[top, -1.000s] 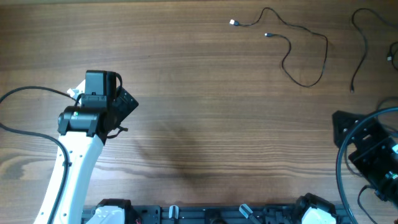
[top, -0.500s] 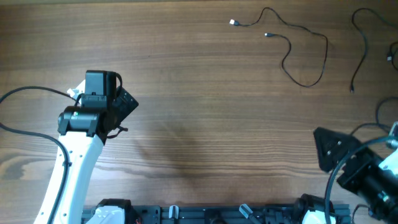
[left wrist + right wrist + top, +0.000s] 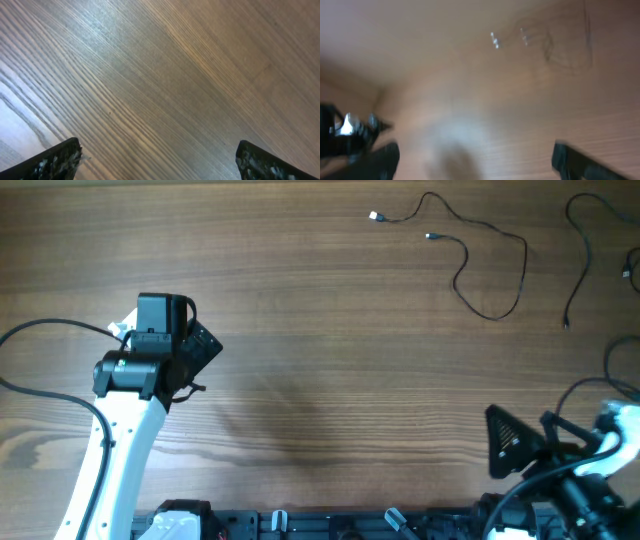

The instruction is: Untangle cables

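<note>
Two thin black cables lie apart at the table's far right in the overhead view. One cable (image 3: 492,272) loops from a pale plug (image 3: 375,216) past a second small plug (image 3: 430,236). The other cable (image 3: 581,252) runs along the right edge. My left gripper (image 3: 203,348) hovers open over bare wood at the left, far from both cables. In the left wrist view only wood shows between the left gripper's (image 3: 157,165) fingertips. My right gripper (image 3: 508,442) is open near the front edge at the right. The blurred right wrist view shows the looped cable (image 3: 565,50) far ahead of the right gripper (image 3: 477,162).
The left arm's thick black wire (image 3: 40,330) curves over the table at the far left. A black rail (image 3: 330,525) with the arm bases runs along the front edge. Another loose black cable loops at the right edge.
The right arm has swung left and toward the front edge, its gripper still open. The left arm and both cables have not moved.
</note>
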Robot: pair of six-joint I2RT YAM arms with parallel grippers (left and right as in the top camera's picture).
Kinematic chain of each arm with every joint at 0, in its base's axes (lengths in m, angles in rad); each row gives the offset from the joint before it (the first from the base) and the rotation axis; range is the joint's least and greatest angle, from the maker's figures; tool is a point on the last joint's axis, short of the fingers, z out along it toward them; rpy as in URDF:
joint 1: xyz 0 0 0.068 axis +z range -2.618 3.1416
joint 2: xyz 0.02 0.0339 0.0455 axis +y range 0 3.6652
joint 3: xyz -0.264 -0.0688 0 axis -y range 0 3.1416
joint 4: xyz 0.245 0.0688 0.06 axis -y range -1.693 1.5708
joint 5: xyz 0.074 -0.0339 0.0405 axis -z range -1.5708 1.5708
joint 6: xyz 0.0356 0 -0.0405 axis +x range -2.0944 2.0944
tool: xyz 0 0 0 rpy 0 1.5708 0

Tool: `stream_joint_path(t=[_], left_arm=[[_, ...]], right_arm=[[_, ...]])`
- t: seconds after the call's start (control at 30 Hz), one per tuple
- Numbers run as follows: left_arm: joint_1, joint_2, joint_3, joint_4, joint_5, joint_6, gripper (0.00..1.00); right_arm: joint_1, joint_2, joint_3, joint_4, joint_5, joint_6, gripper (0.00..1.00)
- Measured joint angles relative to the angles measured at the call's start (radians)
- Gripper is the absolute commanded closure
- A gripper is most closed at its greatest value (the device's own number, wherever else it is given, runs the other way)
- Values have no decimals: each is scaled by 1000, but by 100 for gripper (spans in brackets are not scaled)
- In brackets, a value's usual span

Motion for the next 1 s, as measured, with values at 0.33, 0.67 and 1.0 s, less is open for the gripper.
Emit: stream_joint_path(t=[0.33, 0.67, 1.0], left_arm=[[0, 0, 0, 0, 0, 0, 0], [0, 0, 0, 0, 0, 0, 0], [0, 0, 0, 0, 0, 0, 0]], right_arm=[[71, -392, -897, 1035, -229, -376, 0], [113, -477, -1229, 1416, -132, -394, 0], [113, -479, -1279, 1317, -16, -406, 0]])
